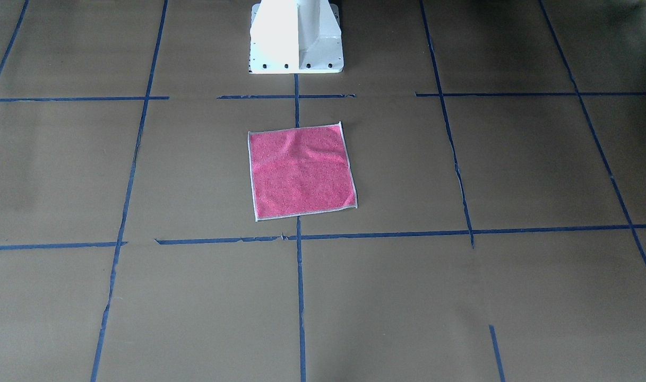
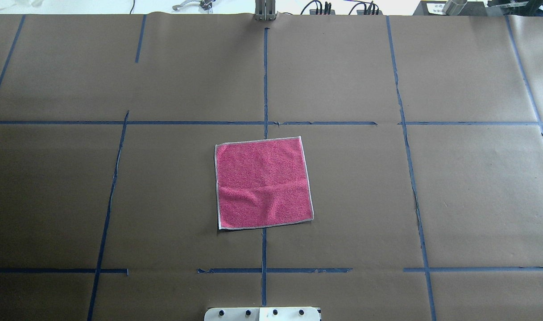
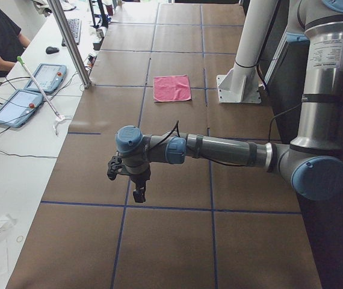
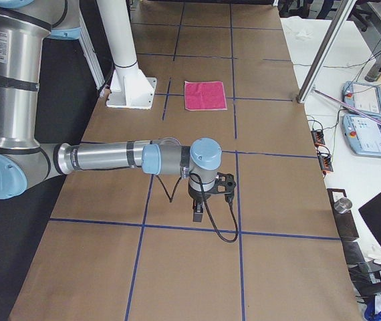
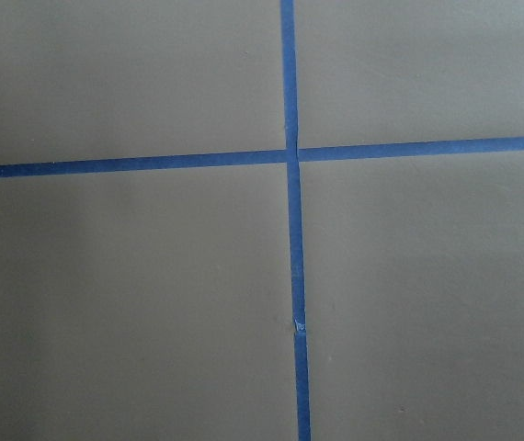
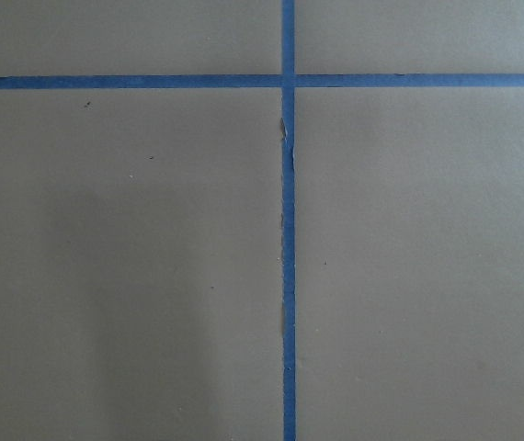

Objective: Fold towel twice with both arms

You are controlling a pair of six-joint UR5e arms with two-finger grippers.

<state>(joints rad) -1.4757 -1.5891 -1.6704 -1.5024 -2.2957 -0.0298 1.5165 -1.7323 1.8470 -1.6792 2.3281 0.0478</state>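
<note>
Towel [image 2: 263, 183] lay flat on the table [image 2: 467, 200], just in front of the pedestal base [image 1: 296, 37], across the centre tape line [image 2: 265, 76], left gripper [image 3: 138, 194] and right gripper [image 4: 198, 214] hung above opposite table ends, well apart from it.

One towel [image 1: 301, 172], two arms [image 3: 219, 149] [image 4: 103, 157], one pedestal [image 1: 296, 37].

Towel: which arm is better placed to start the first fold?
Neither clearly. The towel lies flat, straddling the centre tape line, while the left gripper and right gripper each hang over bare table far towards opposite ends. Both must travel in.
</note>
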